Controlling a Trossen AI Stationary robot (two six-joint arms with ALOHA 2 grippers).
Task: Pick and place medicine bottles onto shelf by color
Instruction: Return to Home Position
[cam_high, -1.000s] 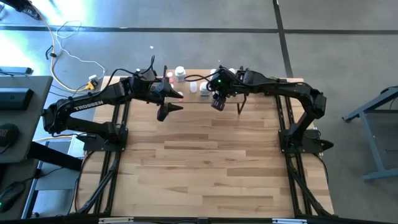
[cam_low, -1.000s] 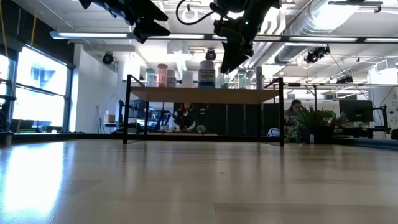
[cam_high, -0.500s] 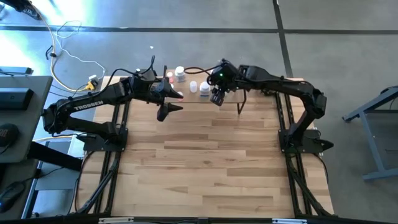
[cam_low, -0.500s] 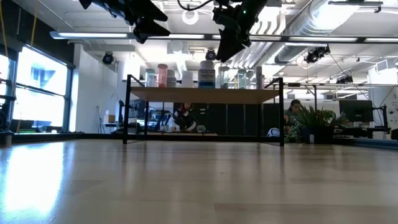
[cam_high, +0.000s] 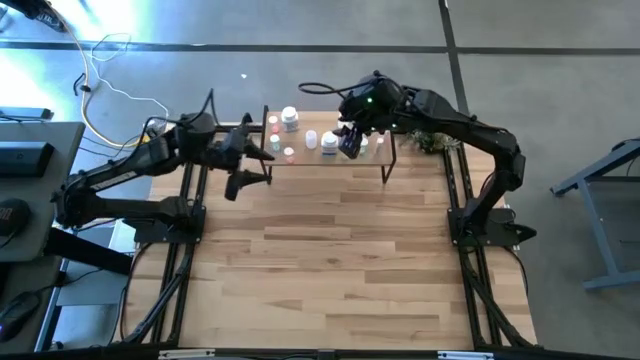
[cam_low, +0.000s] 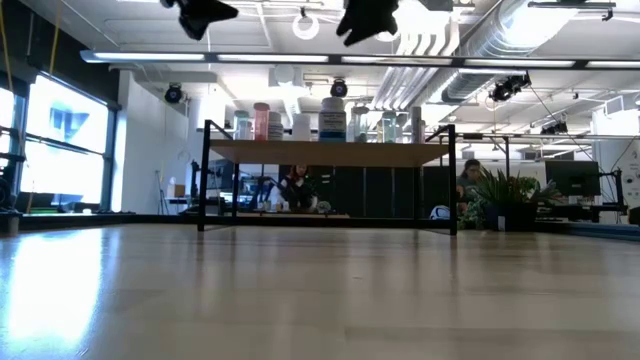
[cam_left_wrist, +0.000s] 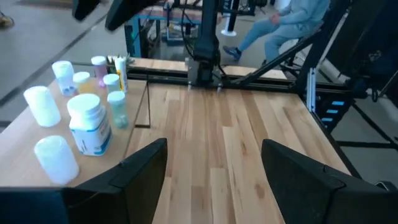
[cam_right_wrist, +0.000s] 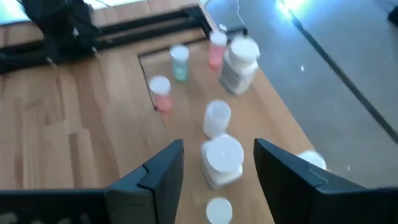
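A plank-patterned wooden tabletop (cam_high: 330, 260) fills the high view, ringed by grey floor. The low view opens onto the lit room behind, and the left wrist view catches a seated person (cam_left_wrist: 292, 17) beyond the table. The shelf (cam_low: 330, 153) stands at 12 o'clock on the table's far edge. The medicine bottles (cam_high: 290, 119) stand upright on it, spread along its length. From above they are scattered caps, while the low view lines them up in a row along the board. The right gripper (cam_high: 350, 142) hangs above the shelf's middle, and its wrist view shows its fingers (cam_right_wrist: 155, 174) spread apart over the bottles. The left gripper (cam_high: 247, 168) hovers at 10 o'clock, just off the shelf's end, its fingers (cam_left_wrist: 140, 168) wide apart.
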